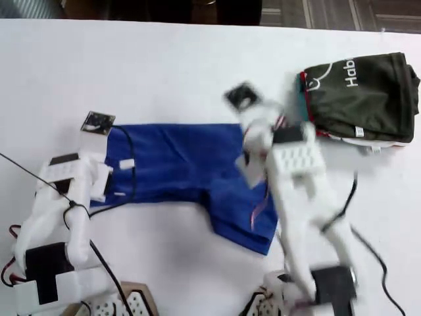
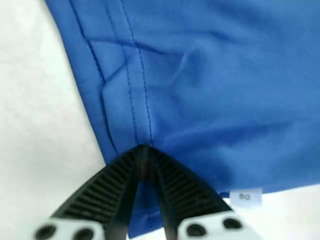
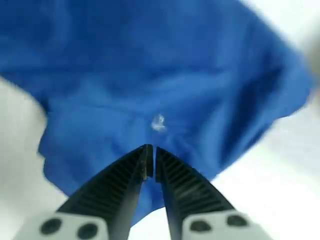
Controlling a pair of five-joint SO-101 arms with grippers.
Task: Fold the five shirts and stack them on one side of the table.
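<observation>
We take this to be mid-fold on the blue shirt [image 1: 177, 161], a thin, smooth garment that lies in a long band across the middle of the white table [image 1: 164, 72], with one corner flaring toward the arms' side. Its hem carries two parallel lines of stitching, a shallow crease runs across them, and a small white label [image 2: 244, 196] pokes out at the edge. The left gripper [image 2: 142, 152] has its ribbed black jaws pinched together on that hem at one end of the band; the right gripper [image 3: 150, 152] is shut and empty, moving above the cloth near the other end. We judge the next move calls for both arms to carry their ends over together and lay them flat, since such limp cloth will sag and slip if one side lags. Near the table's far right corner sits the stack of folded shirts [image 1: 362, 95], a dark green one on top, where this one belongs
</observation>
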